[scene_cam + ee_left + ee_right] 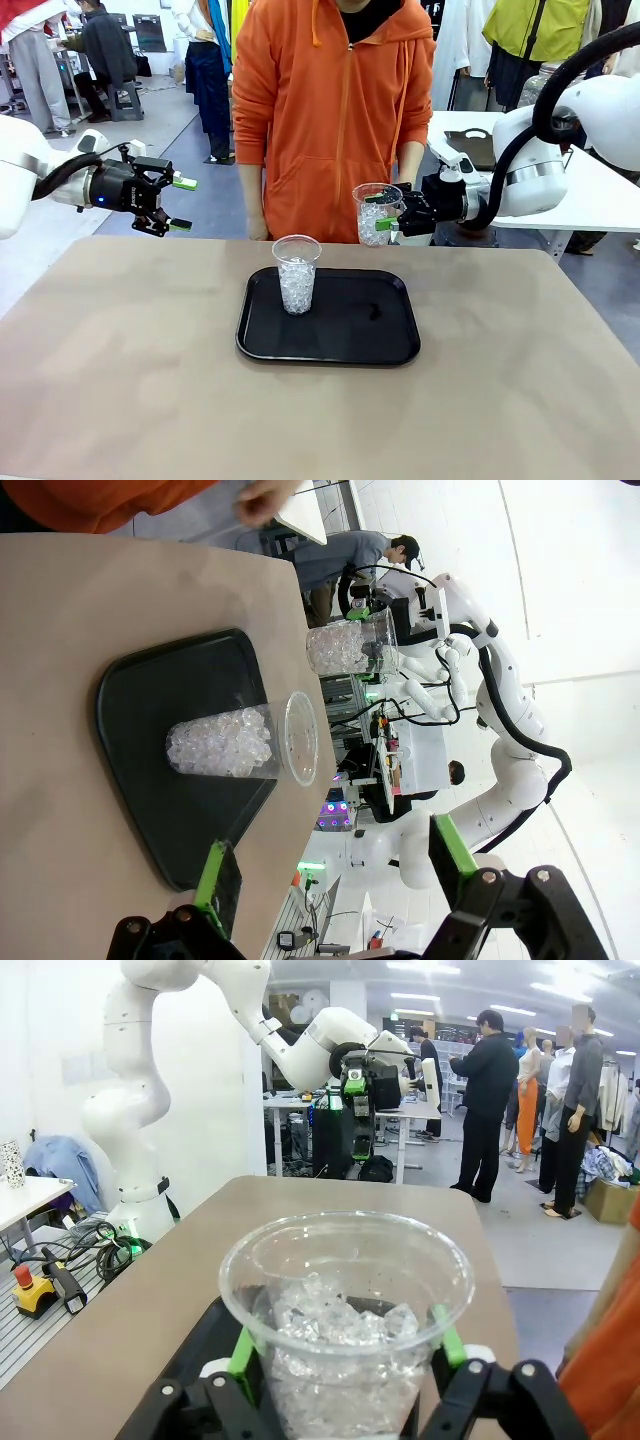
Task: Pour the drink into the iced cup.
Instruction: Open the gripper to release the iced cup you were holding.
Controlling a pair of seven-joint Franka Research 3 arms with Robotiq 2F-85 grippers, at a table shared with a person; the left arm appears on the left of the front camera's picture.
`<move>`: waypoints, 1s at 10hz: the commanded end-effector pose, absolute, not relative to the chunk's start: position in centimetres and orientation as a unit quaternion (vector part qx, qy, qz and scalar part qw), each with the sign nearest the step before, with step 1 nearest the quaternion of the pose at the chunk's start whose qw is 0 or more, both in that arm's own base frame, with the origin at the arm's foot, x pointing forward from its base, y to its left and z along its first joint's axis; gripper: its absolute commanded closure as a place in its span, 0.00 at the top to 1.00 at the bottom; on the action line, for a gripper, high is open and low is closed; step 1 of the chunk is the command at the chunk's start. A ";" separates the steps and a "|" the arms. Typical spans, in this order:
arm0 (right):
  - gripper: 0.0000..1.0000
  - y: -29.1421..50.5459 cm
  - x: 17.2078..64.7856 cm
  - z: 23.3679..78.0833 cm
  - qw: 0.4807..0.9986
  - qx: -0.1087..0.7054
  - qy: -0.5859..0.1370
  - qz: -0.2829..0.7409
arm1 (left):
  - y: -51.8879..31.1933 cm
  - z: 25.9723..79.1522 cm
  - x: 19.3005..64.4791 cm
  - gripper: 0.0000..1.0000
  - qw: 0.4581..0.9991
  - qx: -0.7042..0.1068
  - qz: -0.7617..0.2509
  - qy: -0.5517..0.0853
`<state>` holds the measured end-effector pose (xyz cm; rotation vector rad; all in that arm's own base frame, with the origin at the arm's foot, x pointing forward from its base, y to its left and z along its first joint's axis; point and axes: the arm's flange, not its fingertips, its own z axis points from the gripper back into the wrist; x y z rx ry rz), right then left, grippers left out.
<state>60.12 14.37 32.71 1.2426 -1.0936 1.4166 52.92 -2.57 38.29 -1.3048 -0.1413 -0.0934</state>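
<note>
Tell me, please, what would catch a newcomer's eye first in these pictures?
A person in an orange hoodie stands at the far side. Beside them the right gripper holds a clear cup of ice aloft, while a second iced cup stands on the black tray mid-table.

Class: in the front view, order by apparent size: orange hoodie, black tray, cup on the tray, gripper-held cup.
1. orange hoodie
2. black tray
3. cup on the tray and held cup: alike, held one farther off.
</note>
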 end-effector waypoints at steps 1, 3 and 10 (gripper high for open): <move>0.82 14.4 59.9 33.0 0.459 0.503 -0.449 0.578 | -2.5 38.4 52.9 1.00 0.788 -0.610 -0.044 -0.067; 0.82 14.4 59.9 33.0 0.459 0.503 -0.449 0.578 | -2.5 38.4 52.9 1.00 0.788 -0.610 -0.044 -0.067; 0.82 14.4 59.9 33.0 0.459 0.503 -0.449 0.578 | -2.5 38.4 52.9 1.00 0.788 -0.610 -0.044 -0.067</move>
